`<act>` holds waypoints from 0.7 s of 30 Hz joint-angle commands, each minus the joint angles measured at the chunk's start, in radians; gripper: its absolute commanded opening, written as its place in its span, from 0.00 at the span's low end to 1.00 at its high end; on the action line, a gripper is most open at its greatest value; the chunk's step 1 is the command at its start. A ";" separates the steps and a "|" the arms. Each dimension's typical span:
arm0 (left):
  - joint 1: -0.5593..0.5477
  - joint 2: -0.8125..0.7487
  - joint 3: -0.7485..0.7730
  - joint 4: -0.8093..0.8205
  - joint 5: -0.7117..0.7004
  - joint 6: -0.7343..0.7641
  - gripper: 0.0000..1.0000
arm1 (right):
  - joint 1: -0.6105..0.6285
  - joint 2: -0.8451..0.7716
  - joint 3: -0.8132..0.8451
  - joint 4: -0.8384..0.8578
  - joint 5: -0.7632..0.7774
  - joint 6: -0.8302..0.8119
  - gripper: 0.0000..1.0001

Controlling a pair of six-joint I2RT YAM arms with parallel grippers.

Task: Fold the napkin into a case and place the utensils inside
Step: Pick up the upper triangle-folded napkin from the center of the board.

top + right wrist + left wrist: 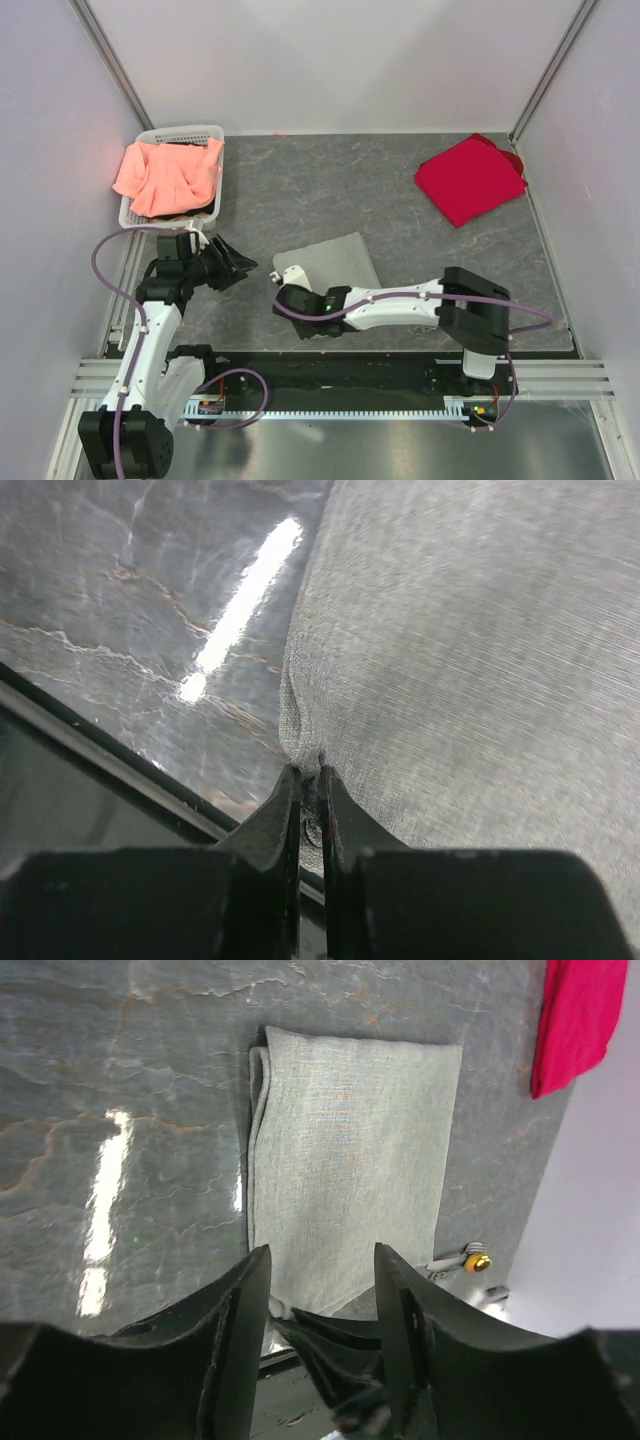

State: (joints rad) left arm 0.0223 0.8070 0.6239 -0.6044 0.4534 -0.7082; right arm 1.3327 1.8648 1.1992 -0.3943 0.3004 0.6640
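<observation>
I hold my right tool (308,772) pinched tight on the napkin's (480,660) corner, lower centre, for folding; left tool (320,1260) hovers open, empty.

The left tool (318,1260) hangs with jaws apart, while the right tool (308,772), low and reaching leftward, is pinched tight.

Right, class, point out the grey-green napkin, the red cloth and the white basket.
grey-green napkin (335,262), top view, its bare middle.
red cloth (470,180), top view, its centre.
white basket (185,130), top view, its far rim.
</observation>
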 commanded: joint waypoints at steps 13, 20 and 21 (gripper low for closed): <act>-0.010 0.150 -0.135 0.377 0.145 -0.165 0.73 | -0.174 -0.365 -0.299 0.302 -0.290 0.115 0.00; -0.047 0.144 -0.138 0.381 0.134 -0.166 0.72 | -0.162 -0.241 -0.234 0.286 -0.336 0.062 0.09; -0.047 0.130 -0.136 0.376 0.131 -0.163 0.72 | -0.158 -0.204 -0.212 0.234 -0.327 0.049 0.15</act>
State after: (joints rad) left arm -0.0216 0.9775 0.4904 -0.2733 0.5789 -0.8455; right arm 1.1576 1.5703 0.9108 -0.1303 -0.0021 0.7513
